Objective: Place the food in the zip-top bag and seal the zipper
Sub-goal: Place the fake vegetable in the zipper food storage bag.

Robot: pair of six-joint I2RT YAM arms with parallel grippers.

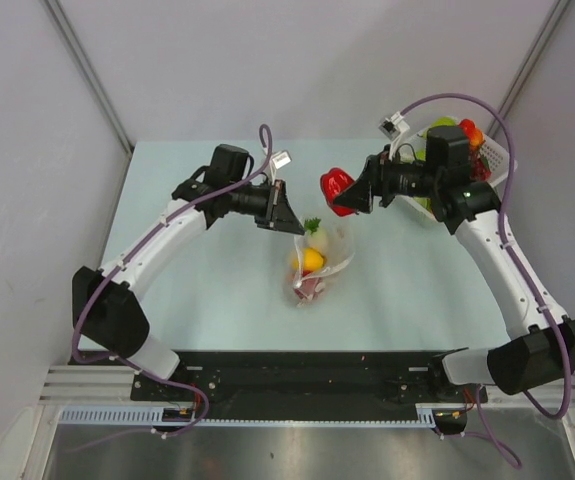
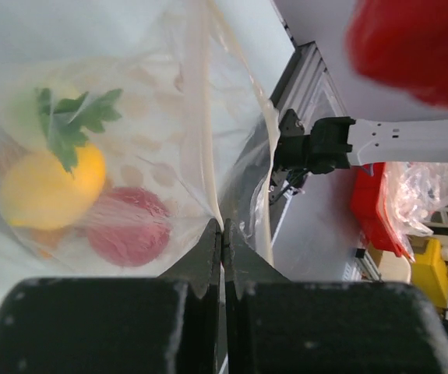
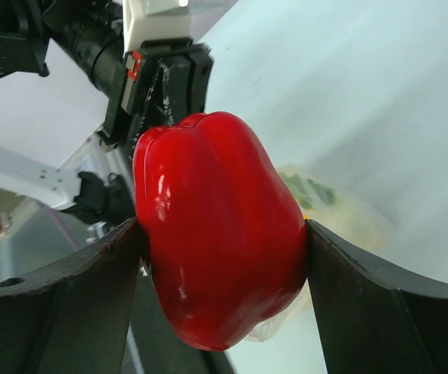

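Note:
The clear dotted zip-top bag lies mid-table and holds a yellow lemon, a green-topped white radish and a reddish piece. My left gripper is shut on the bag's mouth edge, pinching the pale zipper strip. The lemon and the reddish piece show through the plastic in the left wrist view. My right gripper is shut on the red bell pepper and holds it in the air just behind the bag. The pepper also shows in the top view.
A white lattice basket with more toy food stands at the back right of the table, behind the right arm. The arm bases and a black rail run along the near edge.

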